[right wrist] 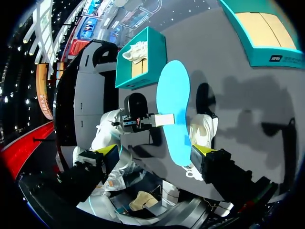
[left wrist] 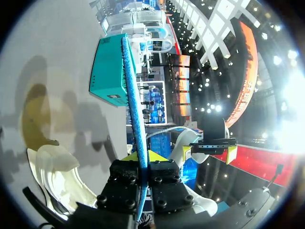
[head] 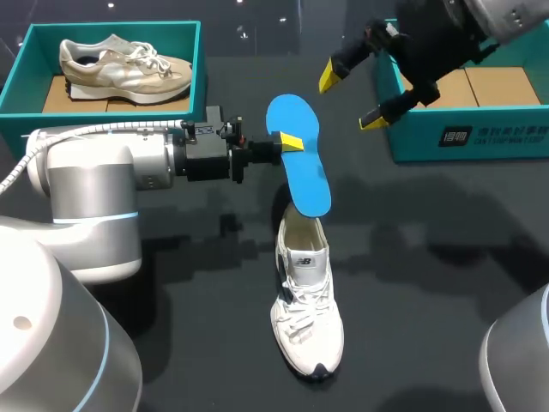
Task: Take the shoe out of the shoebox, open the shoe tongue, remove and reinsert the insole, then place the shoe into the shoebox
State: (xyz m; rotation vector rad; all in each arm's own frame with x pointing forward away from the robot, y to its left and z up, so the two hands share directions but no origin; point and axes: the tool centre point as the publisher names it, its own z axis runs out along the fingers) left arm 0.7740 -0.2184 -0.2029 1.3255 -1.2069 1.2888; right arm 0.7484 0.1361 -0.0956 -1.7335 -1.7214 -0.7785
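Shoeboxes in teal sit at the two far corners of the dark table [head: 446, 257], well apart. The left arm [head: 94, 172] comes in low from the left, its silver body lying across the near-left part of the tabletop. The right arm [head: 446, 34] hangs in from the far right corner.

The right shoebox [head: 412, 142] shows a brown cardboard floor. On its front wall is dark print that is too small to make out. The left shoebox [head: 17, 73] holds a beige shoe [head: 124, 67] standing on its sole.

The white shoe [head: 306, 300] stands upright near the table's middle, toe toward the near edge. A small printed tag [head: 305, 258] sits on its tongue. Dark tabletop shows to its right as far as the right shoebox.

The blue insole [head: 300, 154] is held in the air just beyond the shoe's heel. Its lower end overlaps the heel opening, and contact cannot be judged.

The left gripper [head: 290, 142] is clamped on the insole's edge, one finger on each face. The right gripper [head: 352, 99] hangs wide apart with nothing between its tips, just beside the right shoebox's near left corner.
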